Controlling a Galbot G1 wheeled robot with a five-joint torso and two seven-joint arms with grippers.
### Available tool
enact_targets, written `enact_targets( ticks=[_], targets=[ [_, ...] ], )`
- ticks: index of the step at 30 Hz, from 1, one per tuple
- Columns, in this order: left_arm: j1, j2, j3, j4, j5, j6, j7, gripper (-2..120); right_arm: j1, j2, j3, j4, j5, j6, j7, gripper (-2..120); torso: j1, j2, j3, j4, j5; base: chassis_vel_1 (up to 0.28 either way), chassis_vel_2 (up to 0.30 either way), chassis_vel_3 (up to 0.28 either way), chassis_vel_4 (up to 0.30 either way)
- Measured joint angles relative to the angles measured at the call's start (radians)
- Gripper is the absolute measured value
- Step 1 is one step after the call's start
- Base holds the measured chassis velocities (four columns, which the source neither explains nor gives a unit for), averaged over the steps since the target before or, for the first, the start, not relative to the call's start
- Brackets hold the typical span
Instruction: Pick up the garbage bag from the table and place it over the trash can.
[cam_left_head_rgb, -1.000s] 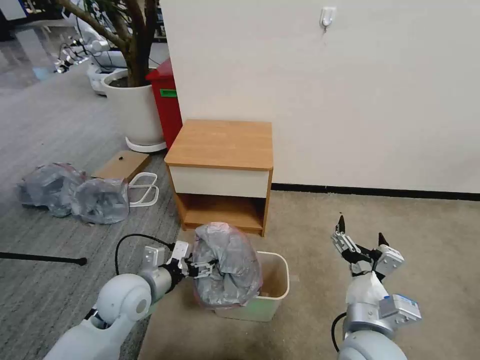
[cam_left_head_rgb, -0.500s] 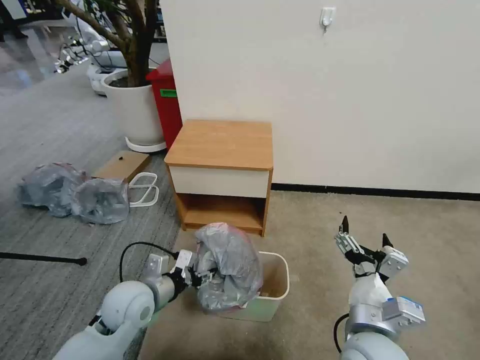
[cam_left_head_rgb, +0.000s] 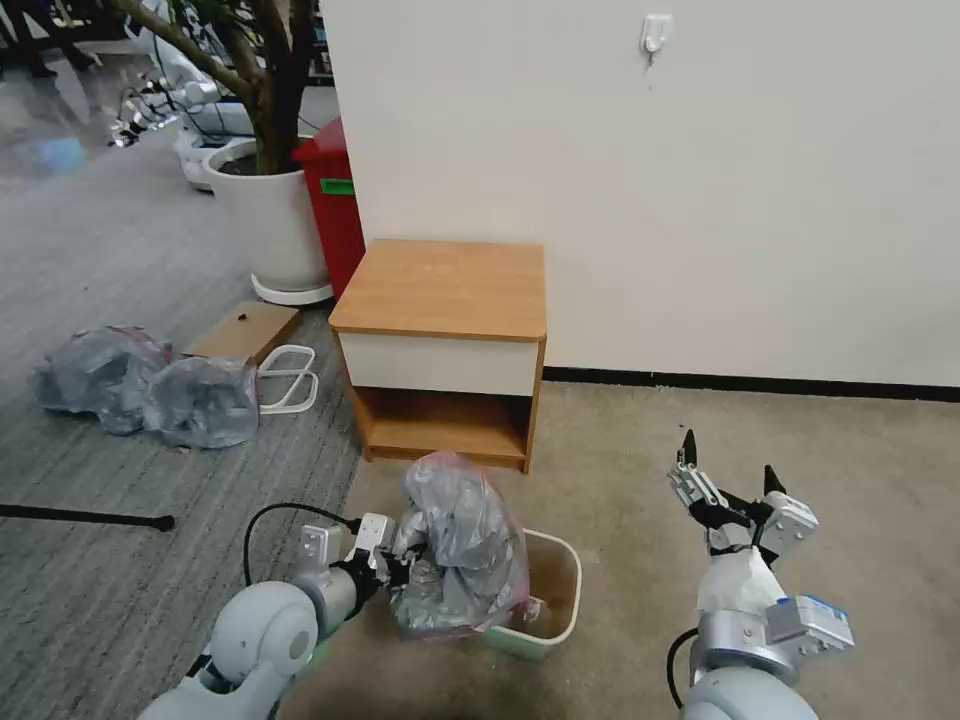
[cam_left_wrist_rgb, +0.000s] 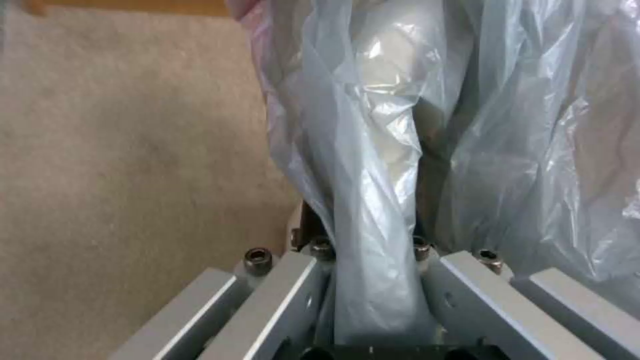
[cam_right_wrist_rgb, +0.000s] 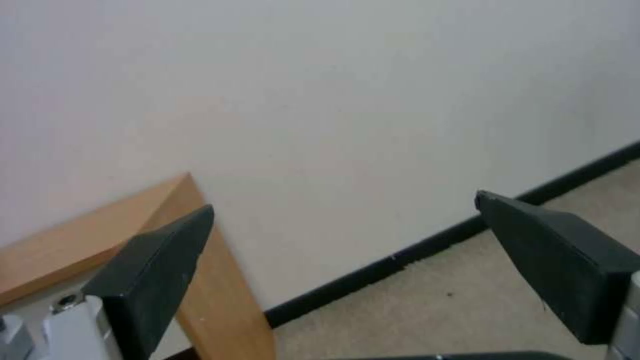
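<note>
One garbage bag (cam_left_head_rgb: 460, 545) (clamped in the left claw (cam_left_head_rgb: 398, 565)) over the left side of the trash can (cam_left_head_rgb: 553, 600); right claw (cam_left_head_rgb: 728, 475) spread apart.

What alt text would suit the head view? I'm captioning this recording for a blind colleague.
The left claw grips a crumpled grey garbage bag over the near-left part of a cream trash can on the floor. The right claw hovers open and empty to the right. Behind stands a wooden table against a white wall.
</note>
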Motion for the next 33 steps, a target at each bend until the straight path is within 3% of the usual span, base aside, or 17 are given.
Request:
enact_targets(
  ticks=[3,4,7,8,10,12,14,15,17,21,26,33],
  targets=[
    [0.029,-0.014,-0.021,-0.022,0.096,-0.107,0.0,3,0.014,-0.019,-0.008,0.014,-0.024,-0.011,-0.085,100,0.0,0.0,0.0,0.0,0.0004,0.0,0.0,0.0,0.0],
    [0.029,-0.014,-0.021,-0.022,0.096,-0.107,0.0,3,0.014,-0.019,-0.008,0.014,-0.024,-0.011,-0.085,100,0.0,0.0,0.0,0.0,0.0004,0.0,0.0,0.0,0.0],
    [0.067,-0.024,-0.041,-0.039,0.182,-0.232,0.019,3,0.018,-0.074,-0.053,0.041,-0.022,-0.084,-0.207,100,0.0,0.0,0.0,0.0001,0.0005,0.0,0.0,0.0,0.0],
    [0.067,-0.024,-0.041,-0.039,0.182,-0.232,0.019,3,0.018,-0.074,-0.053,0.041,-0.022,-0.084,-0.207,100,0.0,0.0,0.0,0.0001,0.0005,0.0,0.0,0.0,0.0],
    [0.082,-0.033,-0.053,-0.045,0.193,-0.298,0.021,3,0.022,-0.122,-0.078,0.068,0.044,-0.172,-0.317,100,0.0,0.0,0.0,0.0001,0.0005,0.0,0.0,0.0,0.0],
    [0.095,-0.042,-0.063,-0.05,0.195,-0.321,0.021,3,0.037,-0.173,-0.094,0.084,0.111,-0.277,-0.417,100,0.0,0.0,0.0,0.0001,0.0005,0.0,0.0,0.0,0.0],
    [0.1,-0.045,-0.066,-0.053,0.195,-0.327,0.021,3,0.045,-0.195,-0.098,0.091,0.142,-0.324,-0.454,100,0.0,0.0,0.0,0.0001,0.0006,0.0,0.0,0.0,0.0],
    [0.107,-0.05,-0.068,-0.057,0.196,-0.341,0.021,3,0.063,-0.233,-0.107,0.1,0.199,-0.414,-0.498,100,0.0,0.0,0.0,0.0001,0.0005,0.0,0.0,0.0,0.0],
    [0.115,-0.055,-0.068,-0.057,0.208,-0.374,0.023,3,0.087,-0.269,-0.121,0.102,0.258,-0.506,-0.519,100,0.0,0.0,0.0,0.0002,0.0005,0.0,0.0,0.0,0.0],
    [0.122,-0.068,-0.066,-0.056,0.216,-0.405,0.034,3,0.114,-0.294,-0.143,0.102,0.351,-0.579,-0.521,100,0.0,0.0,0.0,0.0001,0.0006,0.0,0.0,0.0,0.0],
    [0.13,-0.084,-0.056,-0.049,0.217,-0.459,0.052,3,0.148,-0.286,-0.174,0.054,0.385,-0.585,-0.486,100,0.0,0.0,0.0,0.0001,0.0006,0.0,0.0,0.0,0.0],
    [0.139,-0.092,-0.044,-0.049,0.238,-0.472,0.066,3,0.206,-0.265,-0.217,0.006,0.396,-0.574,-0.377,100,0.0,0.0,0.0,0.0001,0.0005,0.0,0.0,0.0,0.0]
  ],
)
